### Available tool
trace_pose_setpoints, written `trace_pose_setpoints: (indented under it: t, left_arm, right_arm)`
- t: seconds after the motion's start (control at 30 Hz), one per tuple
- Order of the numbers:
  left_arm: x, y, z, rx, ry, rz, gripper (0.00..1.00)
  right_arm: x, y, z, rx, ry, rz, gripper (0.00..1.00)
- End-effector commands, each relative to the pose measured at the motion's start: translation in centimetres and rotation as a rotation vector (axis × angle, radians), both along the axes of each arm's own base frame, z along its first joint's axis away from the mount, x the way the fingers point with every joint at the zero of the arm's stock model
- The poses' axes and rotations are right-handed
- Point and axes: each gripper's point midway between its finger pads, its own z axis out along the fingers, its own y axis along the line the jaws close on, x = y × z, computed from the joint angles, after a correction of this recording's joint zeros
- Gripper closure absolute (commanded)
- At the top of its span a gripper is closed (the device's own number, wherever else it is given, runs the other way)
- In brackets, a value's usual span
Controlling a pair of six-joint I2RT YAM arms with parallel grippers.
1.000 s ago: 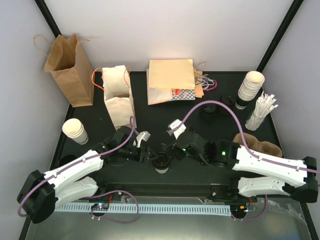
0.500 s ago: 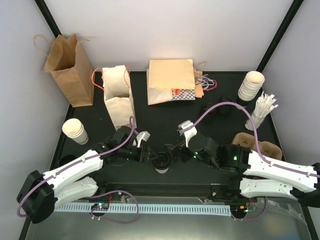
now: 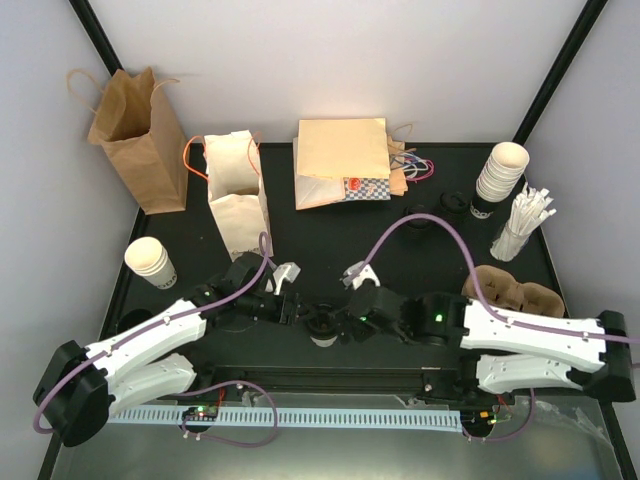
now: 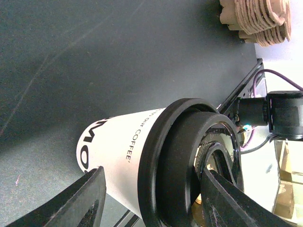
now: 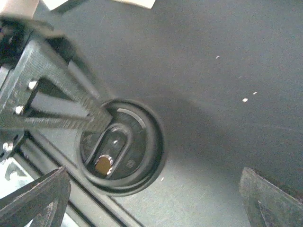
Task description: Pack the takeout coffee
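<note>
Standing clamped between left jaws, takeout coffee (image 4: 124, 147)

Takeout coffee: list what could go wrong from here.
The takeout coffee stands near the table's front edge; a sideways nudge could tip it off.
The left jaws grip it up by the lid; a harder squeeze might buckle the paper or pop the lid.
The right jaws hang open over the lid, close to the left jaws; the arms could collide.

White arm shells (image 3: 150, 335), black joints (image 3: 75, 395), purple cables (image 3: 440, 215), green LEDs (image 3: 437, 318).
</note>
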Motion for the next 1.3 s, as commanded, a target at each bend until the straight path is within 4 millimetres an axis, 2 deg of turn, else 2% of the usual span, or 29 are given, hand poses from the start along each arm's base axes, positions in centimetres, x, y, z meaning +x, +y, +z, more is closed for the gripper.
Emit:
trace_pose_setpoints:
  t: [0.0, 0.17, 0.33, 0.73, 1.03, 1.27]
  left_arm:
    - [-0.1, 0.8, -0.6, 0.062, 0.024, 0.035, 0.44]
    - [0.0, 0.7, -0.2, 0.052, 0.017, 0.039, 0.43]
    - [0.0, 0.6, 0.0, 0.049, 0.016, 0.033, 0.43]
    - [0.2, 0.4, 1.3, 0.02, -0.003, 0.038, 0.42]
    - [0.0, -0.2, 2.4, -0.035, -0.001, 0.028, 0.41]
    - [0.0, -1.0, 5.2, -0.127, -0.027, 0.011, 0.32]
  right_arm:
    - [-1.8, 1.4, -0.4, -0.036, 0.046, 0.003, 0.0]
    - [-3.0, 3.3, -1.5, -0.081, 0.051, 0.02, 0.0]
    - [-3.5, 4.3, -2.1, -0.076, 0.063, 0.039, 0.0]
    - [-3.5, 5.1, -3.4, -0.153, 0.071, 0.05, 0.07]
    - [-2.7, 5.0, -3.1, -0.218, 0.039, -0.016, 0.07]
    - [-2.5, 4.8, -2.6, -0.185, 0.03, -0.038, 0.07]
